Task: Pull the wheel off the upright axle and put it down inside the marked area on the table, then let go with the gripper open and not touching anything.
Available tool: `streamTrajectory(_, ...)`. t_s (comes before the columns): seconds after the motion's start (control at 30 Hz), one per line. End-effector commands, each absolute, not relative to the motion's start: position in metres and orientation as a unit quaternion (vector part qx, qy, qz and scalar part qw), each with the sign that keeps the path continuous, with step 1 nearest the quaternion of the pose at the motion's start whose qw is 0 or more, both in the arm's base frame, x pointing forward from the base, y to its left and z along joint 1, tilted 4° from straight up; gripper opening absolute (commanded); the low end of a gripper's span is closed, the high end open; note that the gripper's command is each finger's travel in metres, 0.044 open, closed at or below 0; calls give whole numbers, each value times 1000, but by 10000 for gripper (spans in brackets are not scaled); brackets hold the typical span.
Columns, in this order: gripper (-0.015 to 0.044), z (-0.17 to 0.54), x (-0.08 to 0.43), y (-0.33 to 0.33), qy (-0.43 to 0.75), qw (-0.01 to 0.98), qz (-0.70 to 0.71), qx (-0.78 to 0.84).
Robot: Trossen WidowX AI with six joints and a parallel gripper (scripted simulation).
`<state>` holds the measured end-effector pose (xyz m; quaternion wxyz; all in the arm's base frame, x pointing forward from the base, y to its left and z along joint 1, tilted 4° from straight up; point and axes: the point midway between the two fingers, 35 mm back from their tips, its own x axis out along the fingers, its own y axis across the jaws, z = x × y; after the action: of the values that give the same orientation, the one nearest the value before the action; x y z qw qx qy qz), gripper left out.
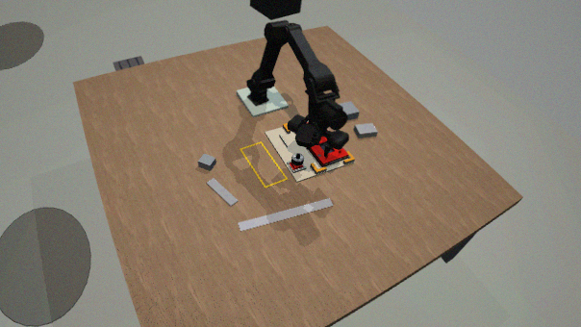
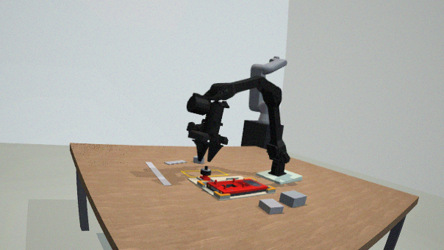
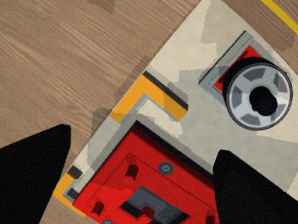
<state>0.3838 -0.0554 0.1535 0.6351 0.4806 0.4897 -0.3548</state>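
The wheel point(image 1: 297, 161) point(image 2: 206, 172) point(image 3: 238, 102), grey with a black tyre, sits on the upright axle, whose black top point(image 2: 206, 167) point(image 3: 263, 101) sticks out above it. It stands on a small red and grey base at one side of a cream board point(image 1: 275, 138) point(image 3: 175, 60). The marked area is a yellow outline point(image 1: 253, 168) point(image 2: 220, 170) point(image 3: 282, 17) on the table beside the board. My gripper point(image 2: 204, 161) point(image 3: 144, 148) is open and empty, pointing down above the board. In the wrist view the wheel lies outside the fingers, up and to the right.
A red plate point(image 1: 332, 156) point(image 2: 239, 186) lies on the board beside the wheel, with orange corner pieces around it. Grey blocks point(image 1: 207, 162) point(image 1: 366, 130) point(image 2: 292, 198) stand on both sides. Two flat grey bars point(image 1: 222, 191) point(image 1: 274, 218) lie beyond the yellow outline.
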Motion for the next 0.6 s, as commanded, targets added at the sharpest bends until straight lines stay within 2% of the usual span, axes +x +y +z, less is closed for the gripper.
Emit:
streamTrajectory(0.0,300,167,337,-82,431,493,-508,559)
streamTrajectory(0.57,300,165,340,-88,431,493,-508,559)
